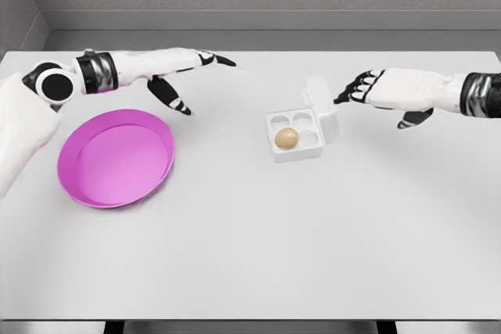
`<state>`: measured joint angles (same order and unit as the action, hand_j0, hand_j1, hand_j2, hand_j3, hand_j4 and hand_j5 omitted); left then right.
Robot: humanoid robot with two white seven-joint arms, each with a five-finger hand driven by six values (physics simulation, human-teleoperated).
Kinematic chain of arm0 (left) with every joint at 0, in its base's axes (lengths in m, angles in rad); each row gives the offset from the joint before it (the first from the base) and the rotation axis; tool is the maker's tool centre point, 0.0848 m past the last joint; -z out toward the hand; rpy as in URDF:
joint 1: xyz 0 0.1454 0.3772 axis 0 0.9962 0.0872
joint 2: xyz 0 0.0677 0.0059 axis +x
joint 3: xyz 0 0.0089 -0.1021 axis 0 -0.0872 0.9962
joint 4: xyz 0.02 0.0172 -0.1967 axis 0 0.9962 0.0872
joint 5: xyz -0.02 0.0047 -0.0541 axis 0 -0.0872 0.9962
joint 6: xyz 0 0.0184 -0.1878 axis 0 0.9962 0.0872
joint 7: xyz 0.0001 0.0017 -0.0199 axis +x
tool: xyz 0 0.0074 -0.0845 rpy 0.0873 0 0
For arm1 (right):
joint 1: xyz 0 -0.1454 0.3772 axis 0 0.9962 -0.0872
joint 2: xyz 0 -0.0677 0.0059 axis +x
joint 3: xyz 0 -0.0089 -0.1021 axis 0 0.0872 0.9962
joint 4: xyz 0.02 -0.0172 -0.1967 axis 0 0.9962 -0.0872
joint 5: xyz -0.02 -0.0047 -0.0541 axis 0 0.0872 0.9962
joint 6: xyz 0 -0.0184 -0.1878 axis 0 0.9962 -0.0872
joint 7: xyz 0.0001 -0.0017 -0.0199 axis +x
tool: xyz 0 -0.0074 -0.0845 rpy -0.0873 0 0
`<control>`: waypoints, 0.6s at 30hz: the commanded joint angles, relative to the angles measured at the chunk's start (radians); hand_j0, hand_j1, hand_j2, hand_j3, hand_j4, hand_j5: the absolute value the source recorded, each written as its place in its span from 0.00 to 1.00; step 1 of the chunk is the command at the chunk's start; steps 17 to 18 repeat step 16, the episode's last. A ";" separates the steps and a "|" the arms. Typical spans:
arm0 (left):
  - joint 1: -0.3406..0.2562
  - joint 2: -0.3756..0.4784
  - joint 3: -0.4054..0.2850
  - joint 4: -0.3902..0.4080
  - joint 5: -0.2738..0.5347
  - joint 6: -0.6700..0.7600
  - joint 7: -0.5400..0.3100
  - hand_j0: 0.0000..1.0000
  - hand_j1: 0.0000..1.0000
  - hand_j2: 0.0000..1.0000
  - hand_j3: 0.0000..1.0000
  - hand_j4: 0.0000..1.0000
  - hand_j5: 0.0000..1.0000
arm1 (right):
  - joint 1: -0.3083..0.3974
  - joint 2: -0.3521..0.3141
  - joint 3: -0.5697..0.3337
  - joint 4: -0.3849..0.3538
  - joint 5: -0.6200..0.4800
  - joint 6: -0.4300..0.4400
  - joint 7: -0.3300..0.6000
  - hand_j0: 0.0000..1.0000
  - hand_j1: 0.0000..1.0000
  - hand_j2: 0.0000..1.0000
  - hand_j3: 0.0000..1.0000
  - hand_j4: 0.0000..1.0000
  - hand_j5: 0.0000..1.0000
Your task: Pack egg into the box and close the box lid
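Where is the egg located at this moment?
In the head view, the egg sits in a front compartment of the open white box, right of the table's middle, between the pink bowl and the right hand.

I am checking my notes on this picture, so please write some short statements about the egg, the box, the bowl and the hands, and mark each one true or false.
1. The egg lies in a cup of the white box. True.
2. The box lid is closed. False: it stands open at the far right side of the box.
3. The pink bowl holds an egg. False: nothing lies in it.
4. The right hand is near the lid, holding nothing. True.
5. The left hand grasps the bowl. False: it is above the table behind the bowl, fingers spread.
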<state>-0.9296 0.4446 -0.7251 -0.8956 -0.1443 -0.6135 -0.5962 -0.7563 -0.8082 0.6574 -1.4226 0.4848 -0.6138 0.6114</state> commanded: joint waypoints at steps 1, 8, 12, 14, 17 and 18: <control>0.000 0.051 0.041 -0.011 0.014 0.003 0.001 1.00 1.00 1.00 1.00 1.00 1.00 | -0.002 -0.002 -0.004 -0.064 -0.011 0.003 -0.001 1.00 1.00 1.00 1.00 1.00 1.00; 0.000 0.055 0.041 -0.011 0.015 0.003 0.001 1.00 1.00 1.00 1.00 1.00 1.00 | 0.008 -0.008 -0.005 -0.164 -0.014 0.003 -0.001 1.00 1.00 1.00 1.00 1.00 1.00; 0.029 0.043 0.041 -0.005 0.015 0.003 0.003 1.00 1.00 1.00 1.00 1.00 1.00 | 0.015 -0.009 -0.073 0.023 -0.103 0.003 -0.001 1.00 1.00 1.00 1.00 1.00 1.00; 0.031 0.040 0.039 -0.003 0.015 0.003 0.003 1.00 1.00 1.00 1.00 1.00 1.00 | 0.015 -0.009 -0.076 0.057 -0.133 0.003 -0.001 1.00 1.00 1.00 1.00 1.00 1.00; 0.031 0.040 0.039 -0.003 0.015 0.003 0.003 1.00 1.00 1.00 1.00 1.00 1.00 | 0.015 -0.009 -0.074 0.057 -0.133 0.003 -0.001 1.00 1.00 1.00 1.00 1.00 1.00; 0.031 0.040 0.039 -0.003 0.015 0.003 0.003 1.00 1.00 1.00 1.00 1.00 1.00 | 0.015 -0.009 -0.074 0.057 -0.133 0.003 -0.001 1.00 1.00 1.00 1.00 1.00 1.00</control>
